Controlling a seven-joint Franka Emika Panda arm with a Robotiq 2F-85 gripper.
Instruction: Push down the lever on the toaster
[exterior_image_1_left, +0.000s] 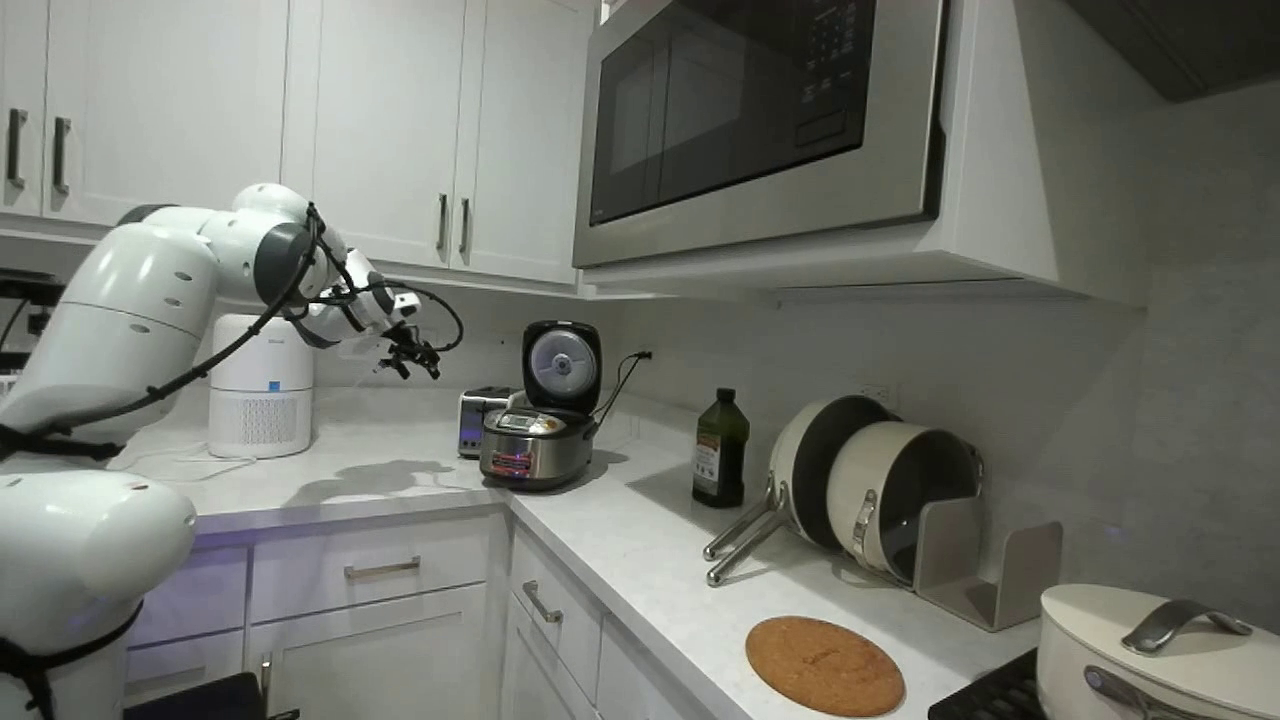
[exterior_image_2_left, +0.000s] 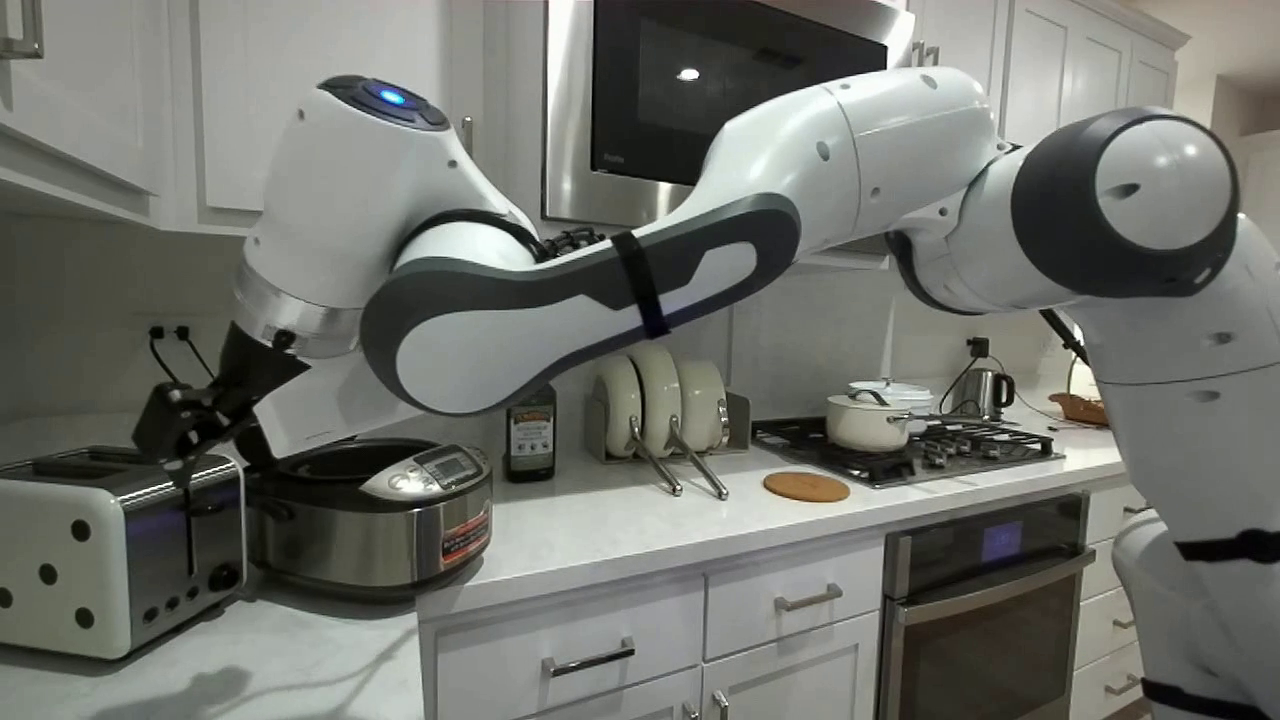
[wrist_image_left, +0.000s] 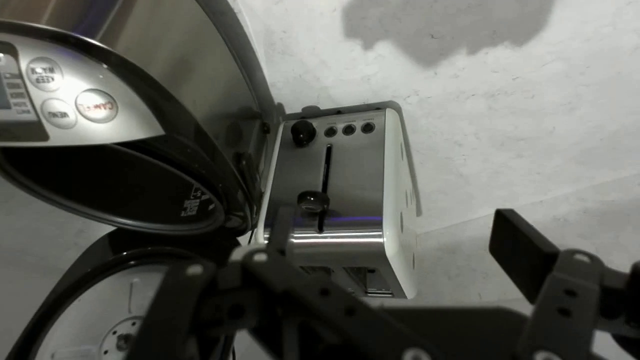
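The toaster (wrist_image_left: 350, 175) has a brushed-steel front and white sides with black dots. It stands on the counter, also in both exterior views (exterior_image_1_left: 470, 428) (exterior_image_2_left: 65, 560). Its black lever (wrist_image_left: 313, 201) sits in the upper part of the vertical front slot; it shows small in an exterior view (exterior_image_2_left: 207, 508). My gripper (wrist_image_left: 402, 237) is open and empty, fingers wide apart. In the wrist view, one finger overlaps the toaster's top edge near the lever and the other is off its white side. In an exterior view, the gripper (exterior_image_2_left: 185, 440) is still short of the toaster, in the air above and in front of it.
A steel rice cooker (exterior_image_2_left: 340, 530) with its lid raised stands close beside the toaster. A white cylindrical appliance (exterior_image_1_left: 262, 390) stands farther along the counter. A dark bottle (exterior_image_1_left: 720, 450), racked pans (exterior_image_1_left: 900, 490) and a brown round mat (exterior_image_1_left: 825, 665) are on the other counter run.
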